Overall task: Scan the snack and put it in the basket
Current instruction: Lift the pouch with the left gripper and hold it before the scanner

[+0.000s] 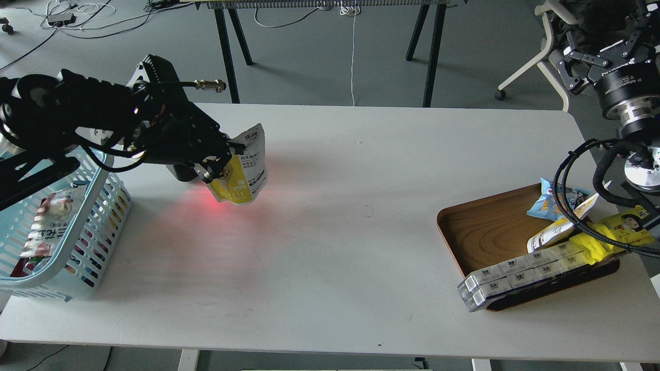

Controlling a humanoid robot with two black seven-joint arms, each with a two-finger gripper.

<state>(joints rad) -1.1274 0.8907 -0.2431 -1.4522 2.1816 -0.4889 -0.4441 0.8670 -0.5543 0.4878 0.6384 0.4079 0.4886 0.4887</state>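
My left gripper (223, 164) is shut on the snack (243, 170), a yellow-and-white pouch with black print on its white back. It holds the pouch lifted above the table, left of centre, a little right of the basket. A red glow lies on the table under it. The light blue basket (98, 232) stands at the table's left edge and holds a red-and-white packet (51, 221). My right gripper (600, 38) is raised at the far right above the table's edge, its fingers dark and hard to tell apart.
A brown wooden tray (490, 226) at the right holds a blue snack bag (551, 201), a long yellow packet with a cartoon face (613, 232) and a row of small white boxes (521, 273). Black cables hang over the tray's right side.
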